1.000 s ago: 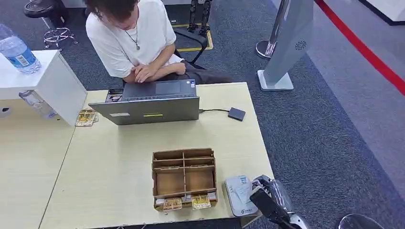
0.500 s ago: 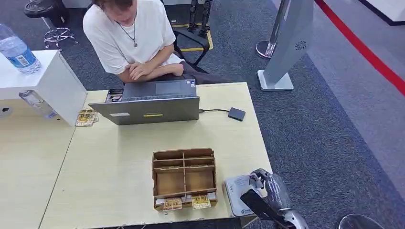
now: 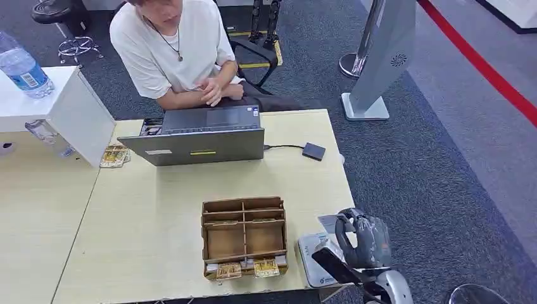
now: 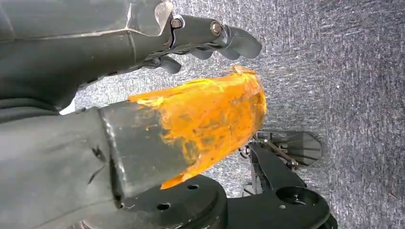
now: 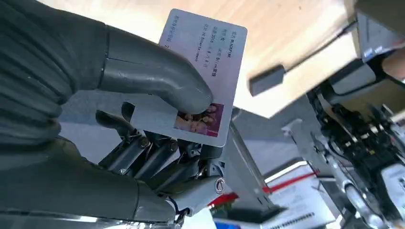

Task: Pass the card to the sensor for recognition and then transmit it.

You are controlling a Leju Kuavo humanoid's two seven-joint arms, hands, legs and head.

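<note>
Head view: the right hand [image 3: 362, 239] is raised just above the desk's [image 3: 145, 228] near right corner, over the white card sensor [image 3: 315, 259], with the card [image 3: 330, 223] held in its fingers. A wooden divided organizer [image 3: 244, 236] sits beside the sensor. Across the desk, a person [image 3: 177, 50] sits behind an open laptop [image 3: 199, 136].

Left wrist view: the left hand [image 4: 191, 36] hangs above grey carpet [image 4: 353, 71], its fingers held out nearly straight and empty.

Right wrist view: the thumb [image 5: 157, 78] presses the printed ID card [image 5: 198, 76] against the dark fingers [image 5: 157, 155] beneath it.
</note>
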